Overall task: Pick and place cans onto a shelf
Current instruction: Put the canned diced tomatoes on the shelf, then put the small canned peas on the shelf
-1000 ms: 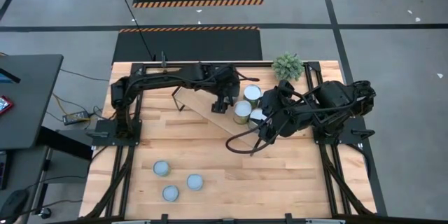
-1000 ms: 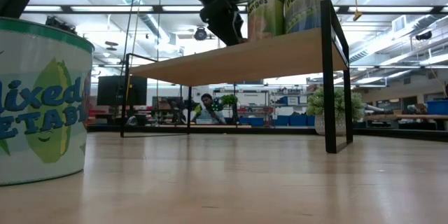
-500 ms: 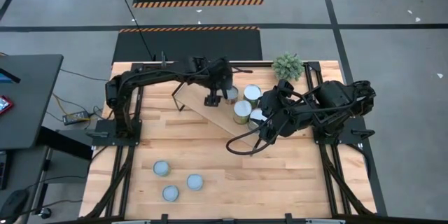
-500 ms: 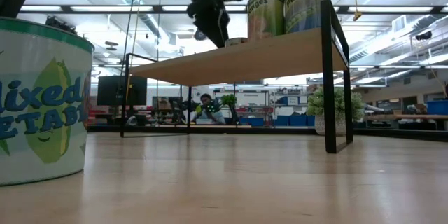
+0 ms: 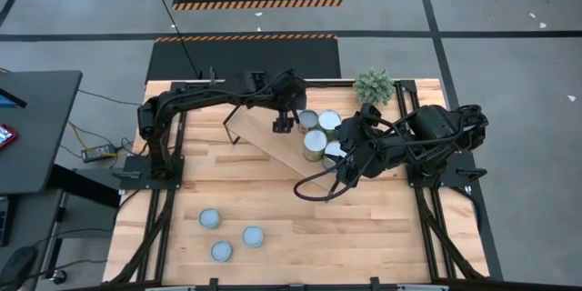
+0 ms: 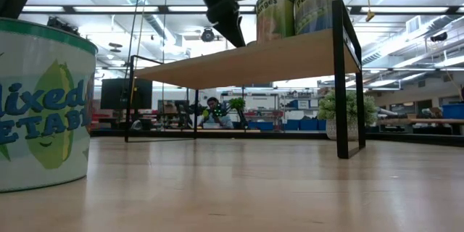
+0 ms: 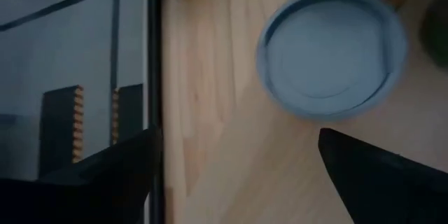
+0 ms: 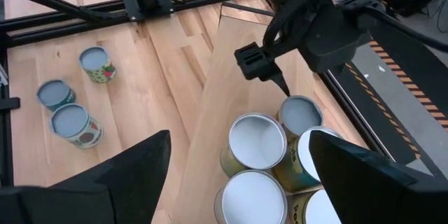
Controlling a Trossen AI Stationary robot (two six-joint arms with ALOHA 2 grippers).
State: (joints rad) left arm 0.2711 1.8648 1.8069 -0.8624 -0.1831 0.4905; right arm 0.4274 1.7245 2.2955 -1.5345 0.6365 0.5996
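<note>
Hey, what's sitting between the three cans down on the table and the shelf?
Nothing: the high view shows only bare tabletop between the three blue-topped cans and the shelf.

One camera hung above me and looked straight down on the whole table (image 5: pixel 273 209). Another sat at tabletop height, looking level under the shelf (image 6: pixel 246 61) into the room, with one can (image 6: pixel 45 105) very near its lens. My left wrist camera looked down from close above a blue-topped can (image 7: pixel 330 56) on the shelf. My right wrist camera looked from farther back across the same shelf (image 8: pixel 231 91), sharing that can (image 8: pixel 299 115) and three loose cans (image 8: pixel 73 101) with the overhead view.
</note>
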